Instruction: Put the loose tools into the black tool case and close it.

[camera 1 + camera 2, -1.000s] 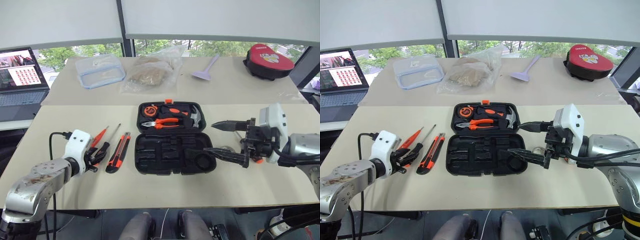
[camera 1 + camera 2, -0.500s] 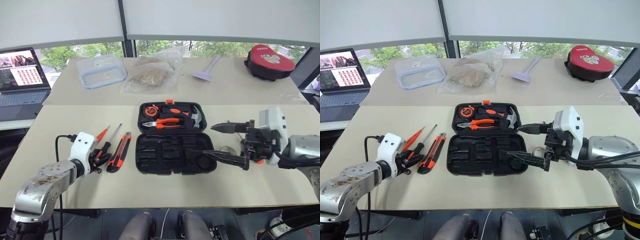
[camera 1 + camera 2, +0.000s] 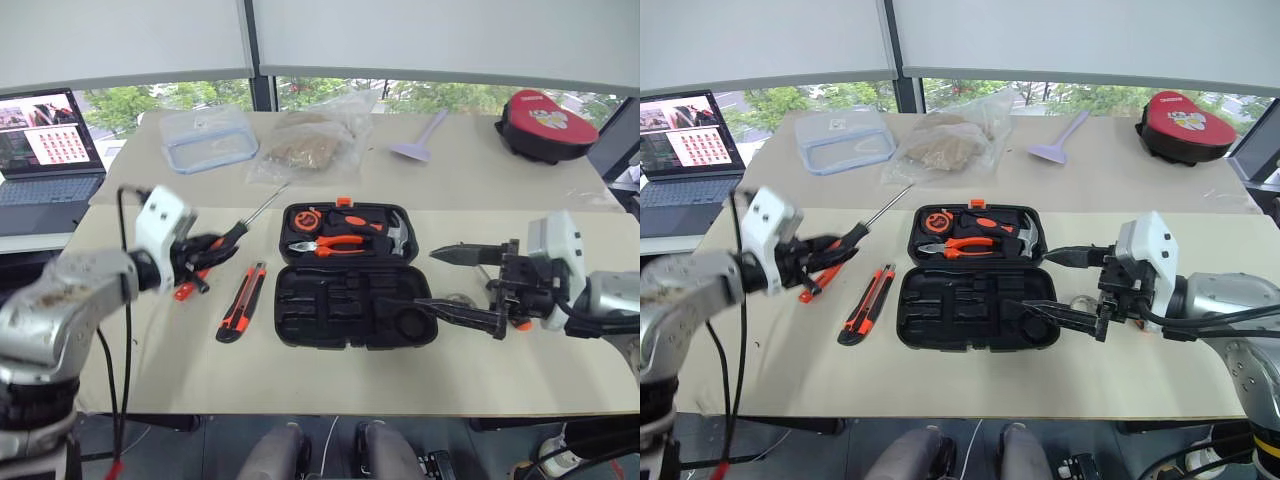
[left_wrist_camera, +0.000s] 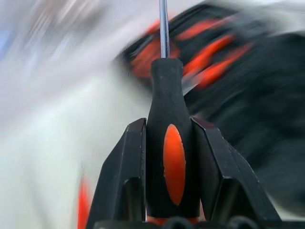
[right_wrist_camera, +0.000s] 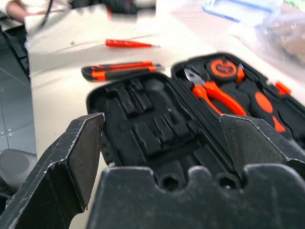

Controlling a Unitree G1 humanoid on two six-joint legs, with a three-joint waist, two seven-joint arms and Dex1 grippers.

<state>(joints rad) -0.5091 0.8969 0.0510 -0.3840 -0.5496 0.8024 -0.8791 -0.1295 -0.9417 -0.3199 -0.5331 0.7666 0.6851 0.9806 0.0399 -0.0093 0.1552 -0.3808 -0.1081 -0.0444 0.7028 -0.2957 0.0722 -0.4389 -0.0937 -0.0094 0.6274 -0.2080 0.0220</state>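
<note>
My left gripper (image 3: 205, 252) is shut on a black-and-orange-handled screwdriver (image 4: 172, 157) and holds it clear of the table, left of the case, with the shaft slanting toward the back. Below it on the table lie the slim orange screwdriver (image 3: 184, 291) and the orange-and-black utility knife (image 3: 240, 301). The black tool case (image 3: 345, 320) lies open in the middle. Its far half holds pliers, a hammer and a tape measure. My right gripper (image 3: 415, 278) hangs open over the case's right end. A small grey tape roll (image 3: 458, 298) sits just right of the case.
On the rear table stand a clear lidded box (image 3: 208, 137), a plastic bag (image 3: 310, 145), a purple scraper (image 3: 418, 140) and a red-and-black pouch (image 3: 545, 120). A laptop (image 3: 45, 150) sits at the far left. Bare tabletop lies in front of the case.
My left gripper has risen from the table with the black-and-orange screwdriver and swung toward the case. The right gripper has stayed put, open.
</note>
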